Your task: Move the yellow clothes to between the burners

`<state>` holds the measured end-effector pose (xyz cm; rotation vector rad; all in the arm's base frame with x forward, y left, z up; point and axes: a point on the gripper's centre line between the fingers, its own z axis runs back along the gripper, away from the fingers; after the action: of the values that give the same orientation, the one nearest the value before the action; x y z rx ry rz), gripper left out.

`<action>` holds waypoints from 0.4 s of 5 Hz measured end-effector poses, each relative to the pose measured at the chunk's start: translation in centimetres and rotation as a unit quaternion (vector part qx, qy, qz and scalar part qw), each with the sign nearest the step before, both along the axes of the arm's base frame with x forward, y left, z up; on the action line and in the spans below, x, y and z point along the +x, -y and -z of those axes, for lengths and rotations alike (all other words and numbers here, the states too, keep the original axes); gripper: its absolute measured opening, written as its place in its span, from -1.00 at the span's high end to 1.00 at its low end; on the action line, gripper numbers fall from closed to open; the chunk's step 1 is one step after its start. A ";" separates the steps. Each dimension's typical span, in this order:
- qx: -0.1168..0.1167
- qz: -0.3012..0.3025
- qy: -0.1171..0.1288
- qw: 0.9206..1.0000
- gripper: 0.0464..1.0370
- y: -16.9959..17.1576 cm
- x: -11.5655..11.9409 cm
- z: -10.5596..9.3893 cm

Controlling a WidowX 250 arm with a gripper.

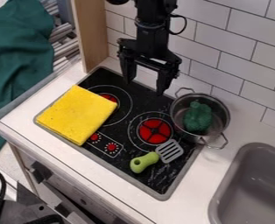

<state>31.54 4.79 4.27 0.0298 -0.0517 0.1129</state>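
And here is the tool (144, 88), hanging down in front of the white tiles over the back of the stovetop (141, 178), and it's wide open: two black fingers spread well apart, tips pointing down, released, with nothing in their grasp. The yellow cloth (75, 114), the one that matters, lies folded and flat over on the left side of the stovetop, well apart from those fingertips. It's covering part of the left burner (111, 98), whose red middle peeks out beside the cloth's right corner, and its front corner comes down near the two red knobs (111, 147). Over to the right, the other burner (154, 131) sits in full sight, with the cloth off to its left. Just in front of that burner there's a spatula (144, 162), green handle toward the front, grey slotted head angled up to the right. Behind it stands the metal pot (222, 117), upright at the stovetop's right edge, a dark green toy (198, 117) inside. Farther right, a grey sink (252, 175) is set into the white tabletop (193, 192).
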 end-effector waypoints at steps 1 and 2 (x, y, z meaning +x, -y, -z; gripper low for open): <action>-0.003 0.001 -0.020 1.000 -0.94 0.1 -0.6 1.2; -0.005 -0.004 -0.024 1.000 -0.94 -1.3 -1.6 2.0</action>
<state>29.91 6.07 2.26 0.0230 -0.0034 0.1210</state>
